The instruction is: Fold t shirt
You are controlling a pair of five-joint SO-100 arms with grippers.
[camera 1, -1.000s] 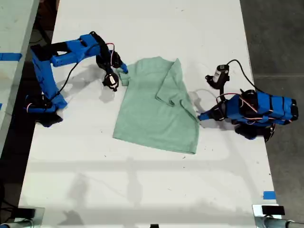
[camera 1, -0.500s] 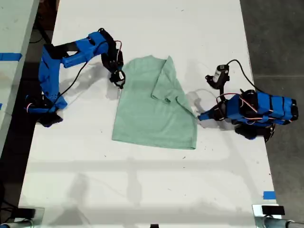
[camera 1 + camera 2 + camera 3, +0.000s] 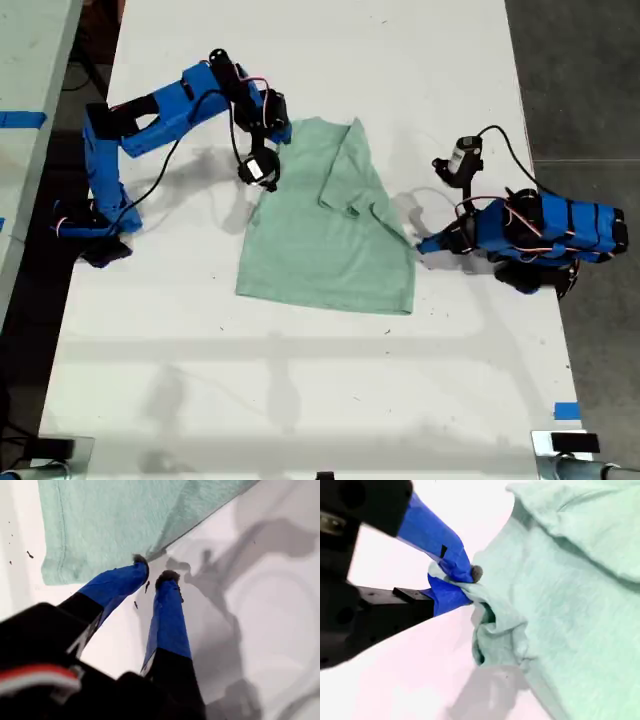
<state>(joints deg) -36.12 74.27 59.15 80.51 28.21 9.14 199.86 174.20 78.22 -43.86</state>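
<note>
Since a second ago my second gripper [image 3: 277, 133] has carried the sleeve at the exterior view's left inward, lifting it over the t shirt [image 3: 325, 235], which lies mid-table [image 3: 300, 400] with its other sleeve already folded across. Its jaws are pinched on bunched cloth in its wrist view [image 3: 465, 582]. Further right, my first gripper [image 3: 152, 577] rests just beside the shirt's edge, jaws slightly apart and empty. I judge the second sleeve fold is partway, with release over the body next
</note>
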